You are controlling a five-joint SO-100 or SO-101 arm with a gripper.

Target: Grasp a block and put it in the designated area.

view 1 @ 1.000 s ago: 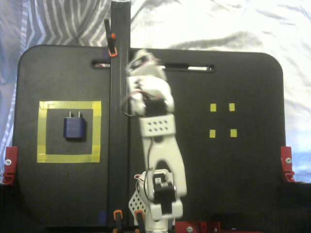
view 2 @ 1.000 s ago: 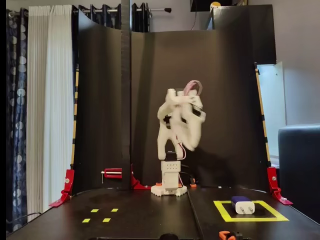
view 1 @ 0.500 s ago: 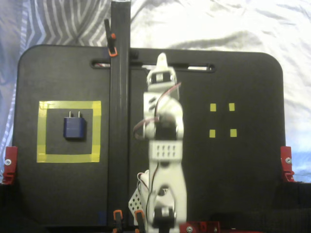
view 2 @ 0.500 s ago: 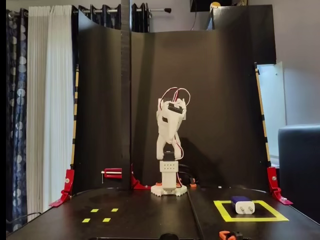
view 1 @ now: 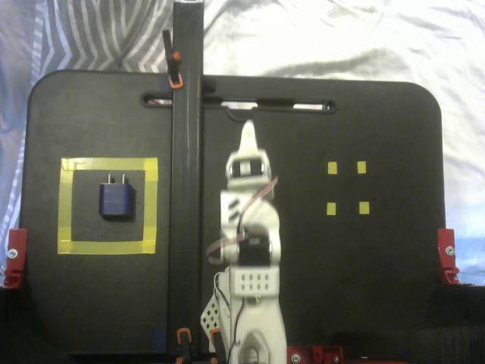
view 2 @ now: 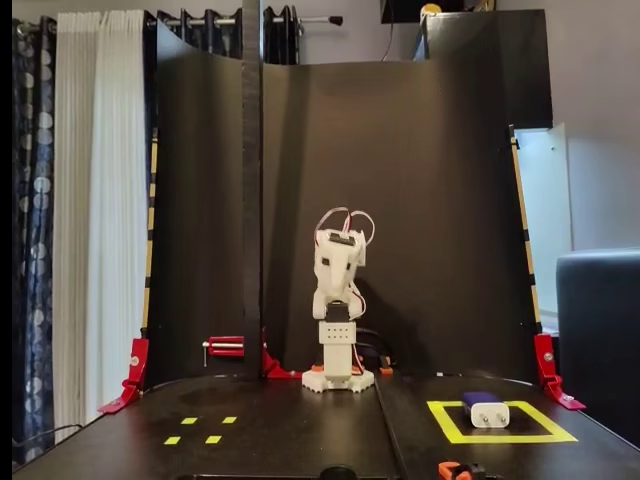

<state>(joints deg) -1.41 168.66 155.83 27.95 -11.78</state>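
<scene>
The dark blue block (view 1: 116, 199) lies flat inside the designated area (view 1: 108, 164), a large square of yellow tape at the board's left, with its two prongs pointing to the far edge. In the other fixed view the block (view 2: 485, 408) sits within the same area (view 2: 498, 437) at the right front. My gripper (view 1: 247, 135) is over the board's middle, far from the block. Its fingers come together in one narrow tip with nothing in them. The white arm (view 2: 337, 285) stands folded above its base.
A flat black bar lies between the arm and the taped square. Several tiny yellow tape squares (view 1: 333, 168) mark the board's right side. Red clamps (view 1: 15, 258) (view 1: 447, 254) sit at the board's edges. A black backdrop (view 2: 440, 200) stands behind the arm.
The arm has swung from leaning toward the bar to straight, then folded down and back toward its base. The block has stayed put inside the taped square.
</scene>
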